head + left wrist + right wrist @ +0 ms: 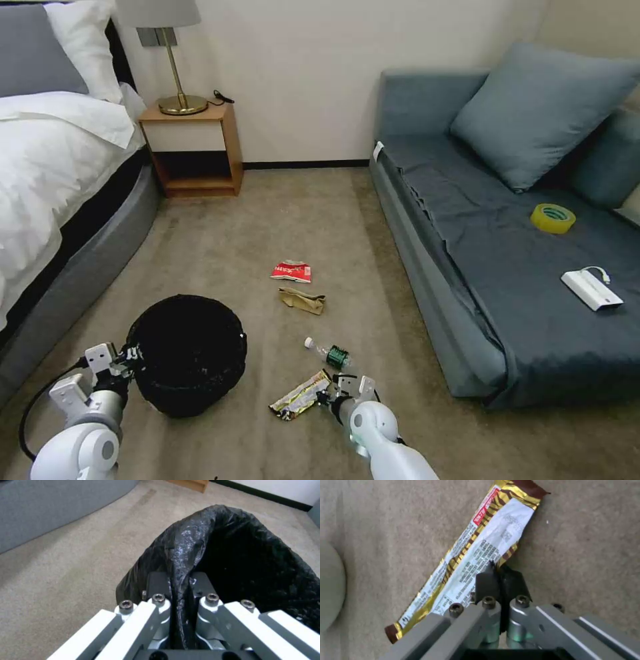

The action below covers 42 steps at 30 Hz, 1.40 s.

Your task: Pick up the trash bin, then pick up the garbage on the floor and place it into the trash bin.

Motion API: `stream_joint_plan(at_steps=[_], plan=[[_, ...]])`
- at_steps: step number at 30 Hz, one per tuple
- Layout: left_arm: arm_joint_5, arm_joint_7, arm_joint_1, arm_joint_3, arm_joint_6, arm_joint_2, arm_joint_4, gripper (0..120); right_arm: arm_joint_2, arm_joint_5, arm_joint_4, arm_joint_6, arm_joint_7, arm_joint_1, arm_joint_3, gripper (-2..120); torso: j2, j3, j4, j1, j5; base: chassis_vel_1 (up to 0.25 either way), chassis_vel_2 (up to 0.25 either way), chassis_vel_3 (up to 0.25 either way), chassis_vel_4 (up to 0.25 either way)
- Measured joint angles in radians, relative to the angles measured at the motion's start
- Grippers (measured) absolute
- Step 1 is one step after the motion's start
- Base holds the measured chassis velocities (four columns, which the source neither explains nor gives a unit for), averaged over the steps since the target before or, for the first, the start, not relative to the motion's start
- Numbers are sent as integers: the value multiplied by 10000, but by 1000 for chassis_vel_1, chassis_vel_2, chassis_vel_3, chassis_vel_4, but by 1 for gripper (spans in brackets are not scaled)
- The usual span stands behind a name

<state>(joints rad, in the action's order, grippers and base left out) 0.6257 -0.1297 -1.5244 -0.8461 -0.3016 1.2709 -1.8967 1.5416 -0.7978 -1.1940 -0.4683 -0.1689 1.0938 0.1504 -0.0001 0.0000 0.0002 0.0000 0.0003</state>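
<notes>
Lighting even, soft, moderately bright; source not visible. Shadows faint. Glare on bin liner [186,537] and wrapper [476,552]. Wrist views soft, nearest gripper parts blurred. Head view edges bowed.

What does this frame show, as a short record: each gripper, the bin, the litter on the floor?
left gripper: shut on the rim of the trash bin
right gripper: shut on the edge of the gold wrapper, at carpet level
litter on the carpet: red-white packet, brown paper, small bottle
sofa: yellow tape roll, white box
</notes>
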Motion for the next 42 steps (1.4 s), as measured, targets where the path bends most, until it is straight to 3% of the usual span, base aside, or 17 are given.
stream_joint_plan(at_steps=[8,22,33,42], plan=[[-1,1,6,6,0,-11,3,5,-67,-80,-301,35,-5,25,5,0,0,0,-1,0,-1,0,0,0,0],[-3,13,123,189,47,36,114,5,-761,-695,-2241,-122,-378,359,-230,0,0,-1,0,0,2,0,0,0,0],[-87,18,120,767,34,57,-24,5,-1619,-658,-5181,-92,-636,760,-502,0,3,-2,-1,-1,6,0,0,0,0],[-76,53,119,1169,-115,108,-196,5,-2546,-1095,-7538,-150,-841,247,-452,0,3,-3,-2,-1,2,0,0,0,0]])
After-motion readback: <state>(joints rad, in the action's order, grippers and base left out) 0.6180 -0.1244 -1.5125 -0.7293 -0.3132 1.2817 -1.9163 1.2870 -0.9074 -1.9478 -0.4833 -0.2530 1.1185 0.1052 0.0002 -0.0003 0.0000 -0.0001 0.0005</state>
